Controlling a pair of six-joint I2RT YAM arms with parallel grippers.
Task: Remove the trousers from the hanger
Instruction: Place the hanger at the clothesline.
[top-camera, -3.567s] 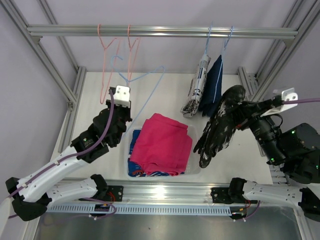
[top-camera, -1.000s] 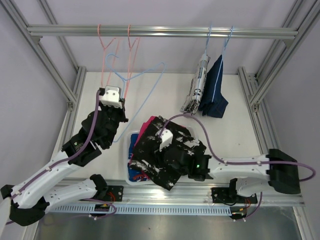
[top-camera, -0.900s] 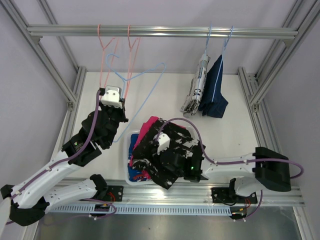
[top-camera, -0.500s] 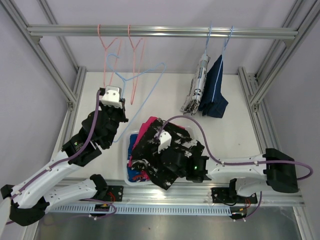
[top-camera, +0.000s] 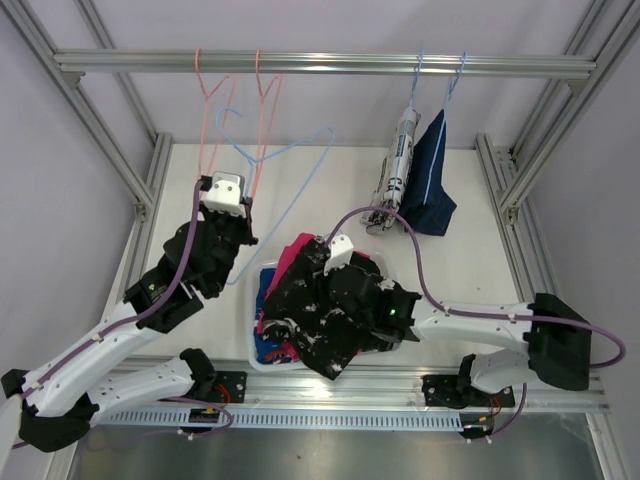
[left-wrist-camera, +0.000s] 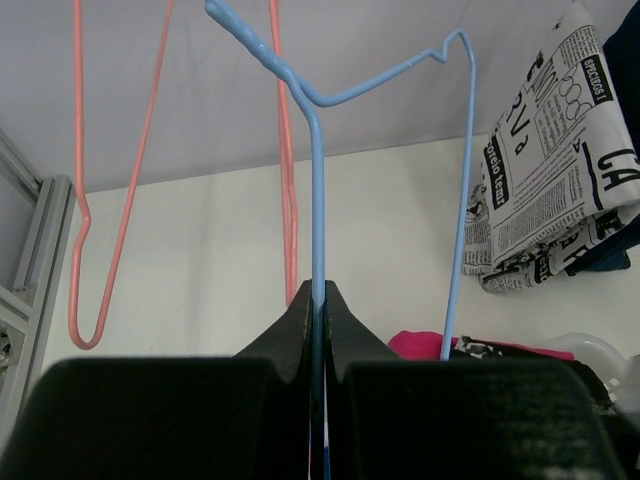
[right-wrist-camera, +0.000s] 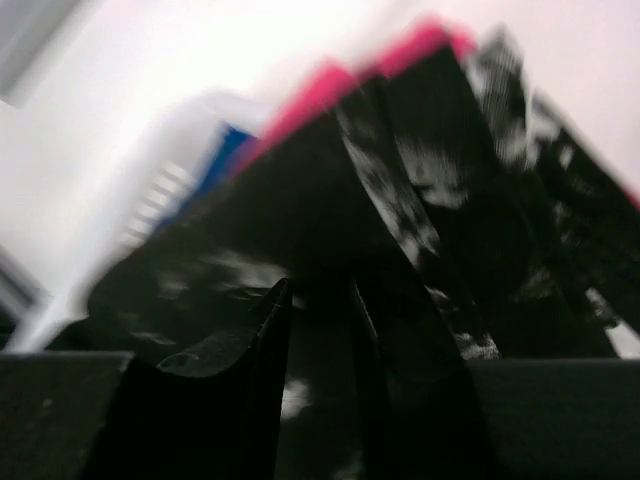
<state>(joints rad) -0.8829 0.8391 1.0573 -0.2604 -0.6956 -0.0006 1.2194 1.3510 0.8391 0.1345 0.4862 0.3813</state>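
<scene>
Since the earlier frames the right arm (top-camera: 480, 320) has swung in from the right side of the table and brought the black trousers (top-camera: 320, 330) over the basket (top-camera: 252, 355). In the last second its wrist has tipped up a little. From above, those trousers lie heaped on the pink trousers (top-camera: 297, 252) and the blue patterned trousers (top-camera: 268, 345) in the basket. The right arm stretches low along the near edge, its wrist bent over the pile. The left arm (top-camera: 150, 300) reaches up and forward toward the left part of the rail, while the newsprint trousers (top-camera: 393, 185) and the denim trousers (top-camera: 428, 190) hang side by side farther right. The step in hand looks like dropping off the third garment. In the left wrist view the left gripper (left-wrist-camera: 318, 300) is pressed together on the wire of the bare blue hanger (left-wrist-camera: 316, 200), which stands just beside the bare pink hangers (left-wrist-camera: 76, 150). The right wrist view is blurred: the right gripper (right-wrist-camera: 315, 300) sits right on the black cloth with its fingers a narrow gap apart. Whether it pinches the cloth or has let go I cannot tell. Next it probably needs to come free of the cloth, lift away without dragging it, and reach for the newsprint trousers.
</scene>
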